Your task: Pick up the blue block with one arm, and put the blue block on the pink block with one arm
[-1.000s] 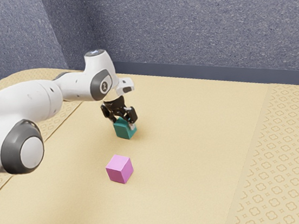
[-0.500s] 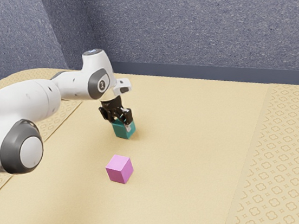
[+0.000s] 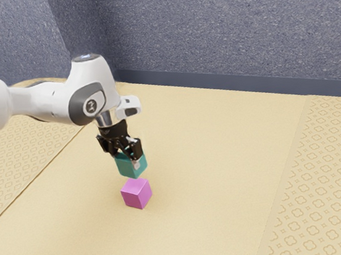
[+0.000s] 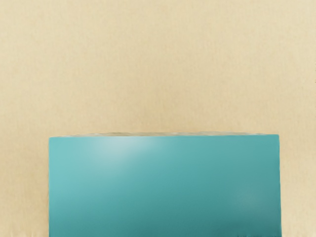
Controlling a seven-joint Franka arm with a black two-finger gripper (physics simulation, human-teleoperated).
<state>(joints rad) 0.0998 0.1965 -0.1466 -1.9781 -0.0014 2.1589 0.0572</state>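
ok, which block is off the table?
The blue block, clamped in the gripper over the pink block; the pink one sits on the table.

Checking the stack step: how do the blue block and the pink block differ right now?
Colour: the blue block is teal-blue, the pink block is pink. Support: the blue block hangs clamped in the gripper, off the table; the pink block rests on the table. Height: the blue block is just above the pink block. Both are plain cubes of similar size.

Bare simulated room, wide tan table, patterned strips along the table's sides, 2 speckled grey walls behind the table
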